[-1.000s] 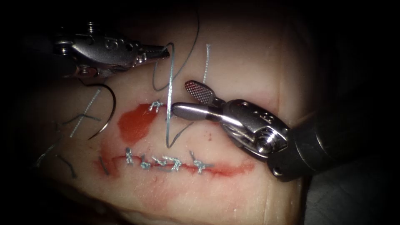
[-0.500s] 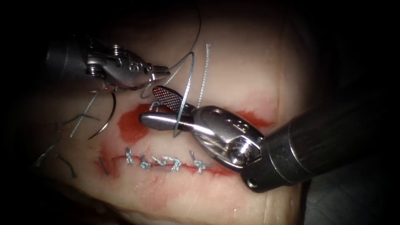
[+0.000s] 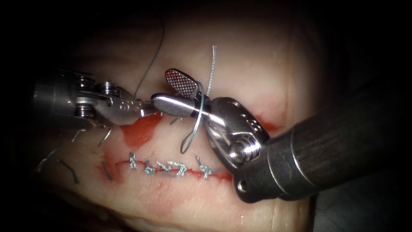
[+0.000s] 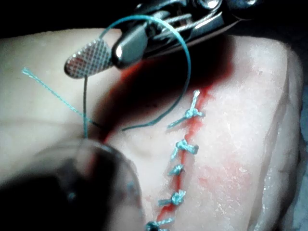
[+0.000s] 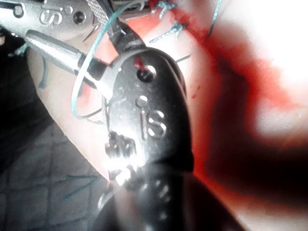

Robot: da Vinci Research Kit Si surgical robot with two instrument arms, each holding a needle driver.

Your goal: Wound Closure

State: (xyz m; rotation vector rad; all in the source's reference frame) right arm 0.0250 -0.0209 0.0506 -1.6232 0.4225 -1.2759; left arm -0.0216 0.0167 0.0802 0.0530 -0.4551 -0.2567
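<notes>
Across the lower middle of the endoscope view, the long cut in the pale pork-belly tissue [image 3: 244,60] is already closed by a row of knotted teal stitches [image 3: 171,167]. Above it, a second cut holds a pool of red fluid [image 3: 139,129] and looks largely unclosed, so I judge that much of the work is left there.

At centre frame, the right arm's steel needle driver [image 3: 163,88] has its jaws spread and grips nothing. The thin teal suture thread [image 3: 195,124] is wound in a loop around them, with its frayed free end [image 3: 213,64] rising above.

From the left, the left arm's steel needle driver [image 3: 148,111] has its jaws pressed together, apparently pinching that thread at the tip.

I cannot place the needle with certainty. Short cut thread ends [image 3: 68,169] lie at lower left.
</notes>
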